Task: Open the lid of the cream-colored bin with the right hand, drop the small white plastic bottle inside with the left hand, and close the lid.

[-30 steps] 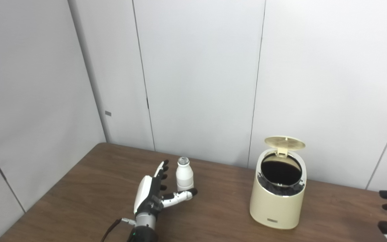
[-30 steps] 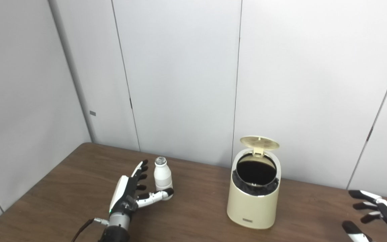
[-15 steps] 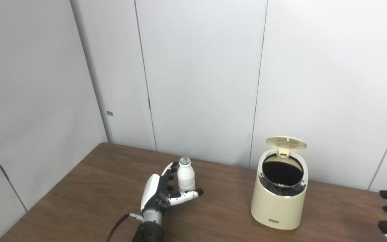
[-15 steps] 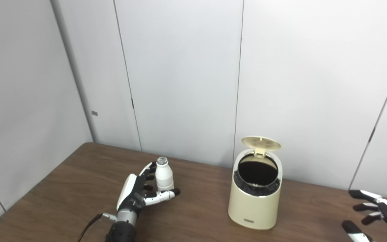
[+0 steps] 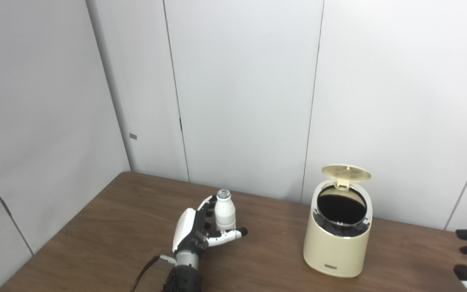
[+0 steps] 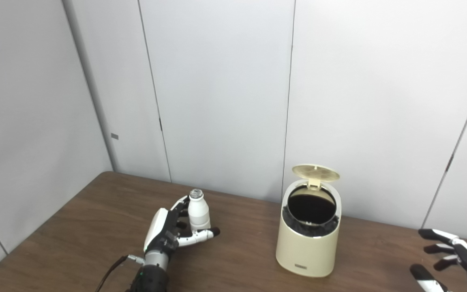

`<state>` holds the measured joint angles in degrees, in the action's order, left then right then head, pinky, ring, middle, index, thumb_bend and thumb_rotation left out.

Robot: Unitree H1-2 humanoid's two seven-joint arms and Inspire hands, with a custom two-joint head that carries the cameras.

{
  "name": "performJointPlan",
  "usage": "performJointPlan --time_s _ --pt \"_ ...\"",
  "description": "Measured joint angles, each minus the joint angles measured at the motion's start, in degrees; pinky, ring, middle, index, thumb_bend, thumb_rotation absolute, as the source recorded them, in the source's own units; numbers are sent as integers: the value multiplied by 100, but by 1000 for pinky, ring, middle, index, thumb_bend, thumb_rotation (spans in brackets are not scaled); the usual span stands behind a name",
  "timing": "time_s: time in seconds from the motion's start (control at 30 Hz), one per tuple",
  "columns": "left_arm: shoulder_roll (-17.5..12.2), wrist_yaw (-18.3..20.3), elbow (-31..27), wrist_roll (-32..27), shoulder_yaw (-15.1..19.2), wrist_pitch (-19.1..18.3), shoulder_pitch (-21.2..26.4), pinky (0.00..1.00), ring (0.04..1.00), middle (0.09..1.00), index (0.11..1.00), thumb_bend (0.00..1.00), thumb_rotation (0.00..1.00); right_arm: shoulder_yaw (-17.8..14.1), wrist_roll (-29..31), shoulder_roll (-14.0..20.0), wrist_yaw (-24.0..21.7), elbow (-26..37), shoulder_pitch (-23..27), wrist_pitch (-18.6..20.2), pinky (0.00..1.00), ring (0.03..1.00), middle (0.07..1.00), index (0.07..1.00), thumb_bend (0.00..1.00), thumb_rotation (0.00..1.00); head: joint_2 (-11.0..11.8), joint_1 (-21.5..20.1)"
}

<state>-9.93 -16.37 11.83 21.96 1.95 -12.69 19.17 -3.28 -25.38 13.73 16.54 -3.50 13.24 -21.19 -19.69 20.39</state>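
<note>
Cupping the upright bottle [image 6: 198, 211], the spread left hand [image 6: 168, 233] isn't clamped; right hand [image 6: 452, 259] splayed at table edge.

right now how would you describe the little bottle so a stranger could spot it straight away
On the brown table, look left of the cream bin with its lid up. The bottle stands upright there, against the fingers of the left hand, which is open beside it. It is the only small white thing with a narrow neck and silvery cap.

Bottle [image 5: 224, 211]: on desk [image 5: 112, 227], left of bin
Bin [image 5: 337, 239]: on desk, right
Left hand [image 5: 195, 234]: beside bottle
Right hand [image 6: 452, 263]: far right of bin
</note>
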Motion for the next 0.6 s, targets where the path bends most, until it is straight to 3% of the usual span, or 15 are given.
performJointPlan --time_s 0.1,0.17,0.23,0.4,0.6 --pt "204 -497 249 -15 172 332 20 657 734 739 754 854 163 -17 -19 -40 -19 80 0 70 367 565 669 645 560 836 -9 -9" --pt "342 -864 495 -44 343 697 35 571 637 649 661 807 53 -26 -27 -63 -33 136 0 77 359 558 667 639 554 829 -26 -18" --pt "446 -1250 770 -96 507 1108 76 446 517 522 522 569 16 -47 -21 -64 -58 144 0 101 357 555 661 636 540 818 -26 -18" --pt "481 -1922 1169 -186 738 1699 261 324 423 470 518 505 0 -68 -5 -77 -93 205 -3 120 376 577 657 632 510 791 -44 -26" --pt "448 -2048 1327 -272 759 1997 335 307 413 463 513 503 0 -67 -8 -110 -137 353 -6 212 389 589 657 630 458 753 -53 -44"
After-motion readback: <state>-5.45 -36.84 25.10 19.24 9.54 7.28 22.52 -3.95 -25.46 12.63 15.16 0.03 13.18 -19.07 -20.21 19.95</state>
